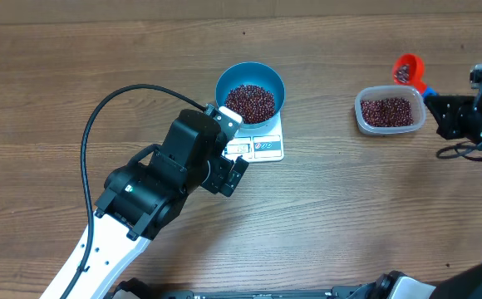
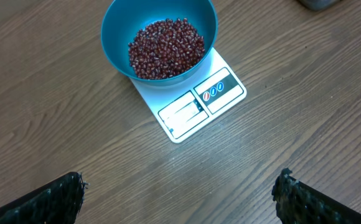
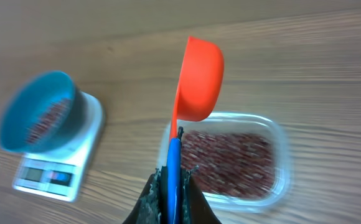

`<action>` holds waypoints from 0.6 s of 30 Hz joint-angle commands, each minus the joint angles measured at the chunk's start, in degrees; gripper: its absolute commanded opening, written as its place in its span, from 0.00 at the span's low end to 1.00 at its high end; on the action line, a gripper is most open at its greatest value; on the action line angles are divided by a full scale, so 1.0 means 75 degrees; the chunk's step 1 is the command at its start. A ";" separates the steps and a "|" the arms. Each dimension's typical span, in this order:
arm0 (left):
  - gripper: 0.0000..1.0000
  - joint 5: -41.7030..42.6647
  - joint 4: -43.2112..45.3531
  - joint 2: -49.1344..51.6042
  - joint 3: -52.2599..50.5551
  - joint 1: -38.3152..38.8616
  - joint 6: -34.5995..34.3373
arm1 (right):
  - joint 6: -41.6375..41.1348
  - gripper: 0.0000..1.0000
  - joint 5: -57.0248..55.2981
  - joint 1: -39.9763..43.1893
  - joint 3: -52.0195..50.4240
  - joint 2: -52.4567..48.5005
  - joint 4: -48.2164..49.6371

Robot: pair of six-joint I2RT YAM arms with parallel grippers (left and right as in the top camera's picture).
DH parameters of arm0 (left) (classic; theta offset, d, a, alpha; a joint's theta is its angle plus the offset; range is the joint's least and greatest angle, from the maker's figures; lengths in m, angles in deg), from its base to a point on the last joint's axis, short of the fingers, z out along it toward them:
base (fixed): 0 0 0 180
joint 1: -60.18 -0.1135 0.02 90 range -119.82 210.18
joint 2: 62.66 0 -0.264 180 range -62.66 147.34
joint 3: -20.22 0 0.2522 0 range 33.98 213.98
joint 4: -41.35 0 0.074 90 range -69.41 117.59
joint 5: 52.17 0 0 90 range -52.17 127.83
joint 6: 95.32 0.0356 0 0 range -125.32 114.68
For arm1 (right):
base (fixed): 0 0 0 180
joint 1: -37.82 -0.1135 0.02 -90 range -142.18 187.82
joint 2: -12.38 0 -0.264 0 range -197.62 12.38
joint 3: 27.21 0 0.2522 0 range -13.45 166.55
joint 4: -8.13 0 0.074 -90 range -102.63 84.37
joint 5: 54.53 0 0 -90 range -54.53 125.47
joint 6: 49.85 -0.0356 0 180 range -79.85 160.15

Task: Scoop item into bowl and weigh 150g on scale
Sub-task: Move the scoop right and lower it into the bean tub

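A: Bare wooden table [image 1: 324,166] between round blue plastic bowl [image 1: 223,83] and clear plastic tub [image 1: 362,116]: passable.
B: Bowl's 7 o'clock blocked by black left arm [image 1: 170,166]; orange plastic scoop [image 1: 407,66] hangs at tub's 1 o'clock.

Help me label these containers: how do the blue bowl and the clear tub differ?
The blue bowl is round and opaque; the clear tub is a rounded rectangle and see-through. The bowl stands on the white scale, while the tub sits straight on the wooden table. The bowl looks deeper than the shallower tub. Both hold small dark red beans.
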 commanded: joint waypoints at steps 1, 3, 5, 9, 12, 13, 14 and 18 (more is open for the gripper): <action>0.99 0.0096 0.0012 0.0035 -0.0020 -0.0032 0.0117 | 0.1172 0.04 -0.1390 0.0000 0.0079 0.0423 -0.0230; 1.00 0.0096 0.0012 0.0035 -0.0020 -0.0032 0.0117 | 0.1335 0.04 -0.2206 -0.0070 0.0079 0.0530 -0.0388; 1.00 0.0096 0.0012 0.0035 -0.0020 -0.0032 0.0117 | 0.1335 0.04 -0.2605 -0.0198 0.0079 0.0527 -0.0396; 1.00 0.0096 0.0012 0.0035 -0.0023 -0.0032 0.0117 | 0.1338 0.04 -0.3124 -0.0702 0.0079 0.0525 -0.0402; 1.00 0.0096 0.0012 0.0035 -0.0020 -0.0032 0.0117 | 0.1338 0.04 -0.3812 -0.1297 0.0079 0.0525 -0.0414; 0.99 0.0093 0.0012 0.0035 -0.0020 -0.0032 0.0117 | 0.1335 0.04 -0.4159 -0.1510 0.0076 0.0525 -0.0414; 1.00 0.0096 0.0012 0.0035 -0.0020 -0.0032 0.0117 | 0.1335 0.04 -0.4436 -0.1673 0.0076 0.0519 -0.0414; 1.00 0.0096 0.0012 0.0035 -0.0020 -0.0032 0.0117 | 0.1329 0.04 -0.5432 -0.2212 0.0073 0.0475 -0.0414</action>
